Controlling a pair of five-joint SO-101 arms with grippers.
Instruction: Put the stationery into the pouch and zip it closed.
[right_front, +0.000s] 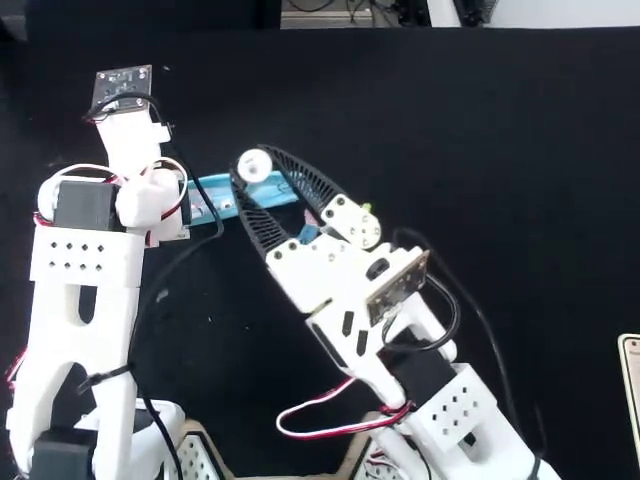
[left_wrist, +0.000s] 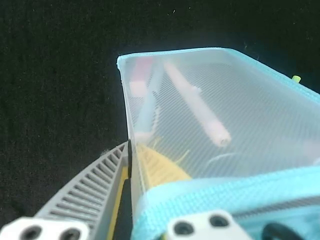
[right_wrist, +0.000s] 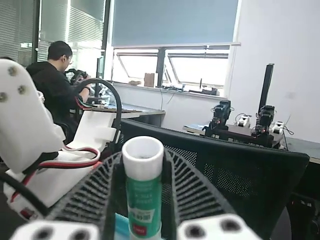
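The translucent pouch (left_wrist: 250, 130) with teal edging holds a white pen (left_wrist: 197, 105), a light blue pen (left_wrist: 147, 107) and a pink-ended item (left_wrist: 140, 75). My left gripper (left_wrist: 132, 165) is shut on the pouch's edge, with its grey finger (left_wrist: 95, 192) beside the mesh wall. From above, the pouch (right_front: 222, 188) shows as a teal strip between the arms, the left gripper (right_front: 203, 207) at its left end. My right gripper (right_front: 250, 172) is shut on a glue stick (right_front: 255, 165) over the pouch's right part. The glue stick (right_wrist: 143, 190), white-capped with a green label, stands between the black fingers (right_wrist: 87, 200).
A black cloth (right_front: 480, 140) covers the table, with open room to the back and right. A pale flat object (right_front: 630, 395) lies at the right edge. Red and black cables (right_front: 330, 415) loop near the right arm's base.
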